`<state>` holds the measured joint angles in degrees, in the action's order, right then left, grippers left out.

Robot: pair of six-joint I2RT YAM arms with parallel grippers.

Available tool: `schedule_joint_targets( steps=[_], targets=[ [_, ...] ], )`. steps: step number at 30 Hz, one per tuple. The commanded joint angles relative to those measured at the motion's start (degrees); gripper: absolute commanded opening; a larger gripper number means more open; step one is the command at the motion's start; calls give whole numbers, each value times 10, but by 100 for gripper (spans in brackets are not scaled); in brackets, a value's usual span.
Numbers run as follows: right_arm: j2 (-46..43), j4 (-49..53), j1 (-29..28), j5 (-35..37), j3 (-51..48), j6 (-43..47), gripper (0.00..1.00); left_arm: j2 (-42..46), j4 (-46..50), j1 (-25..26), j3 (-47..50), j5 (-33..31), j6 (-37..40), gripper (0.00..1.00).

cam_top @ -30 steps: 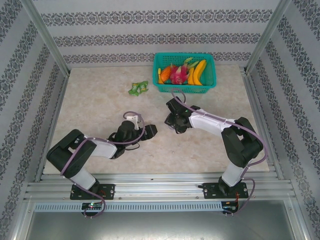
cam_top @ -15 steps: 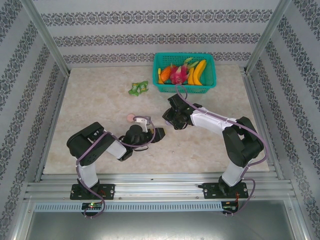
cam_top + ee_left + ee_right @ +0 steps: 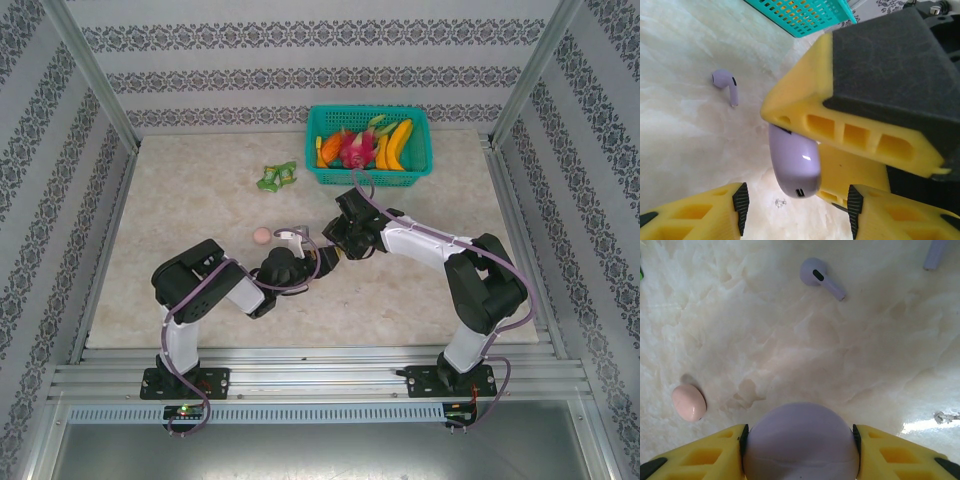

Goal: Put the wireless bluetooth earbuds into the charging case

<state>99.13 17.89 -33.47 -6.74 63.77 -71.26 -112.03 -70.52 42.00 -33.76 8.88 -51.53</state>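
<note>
— Now the left arm (image 3: 215, 285) has swung in beside the right one, uncovering the pink case (image 3: 262, 235).

— Yes. The right gripper (image 3: 800, 436) clamps the lilac case (image 3: 794, 162) steady. The left gripper (image 3: 795, 212), jaws apart, probably comes to open it. Two lilac earbuds wait on the table (image 3: 200, 200).

Smooth, glossy lilac plastic on charging case (image 3: 801, 440) and on earbud (image 3: 819, 276) ahead of right gripper (image 3: 800, 435). Matt yellow plastic with rough black facing on that gripper. Below, pale stone-like table (image 3: 790, 355) with soft sheen.
</note>
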Motion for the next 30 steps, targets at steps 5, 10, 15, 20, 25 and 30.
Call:
schedule_joint_targets(
  steps=[5,10,15,20,25,30],
  targets=[
    [-19,-8,2,-10,-14,-12,38,-19,-59,8,-19,-28,-14,51],
    [-21,-21,0,-17,-21,-25,37,-29,-72,8,-24,-37,-23,49],
    [-26,-47,-1,-26,-36,-53,37,-42,-91,8,-26,-46,-33,46],
    [-29,-56,-2,-29,-40,-68,37,-48,-105,7,-27,-57,-38,42],
    [-31,-57,-5,-30,-40,-73,37,-52,-108,7,-30,-65,-38,38],
    [-32,-60,-5,-31,-43,-77,37,-58,-109,7,-36,-70,-40,34]
  ],
)
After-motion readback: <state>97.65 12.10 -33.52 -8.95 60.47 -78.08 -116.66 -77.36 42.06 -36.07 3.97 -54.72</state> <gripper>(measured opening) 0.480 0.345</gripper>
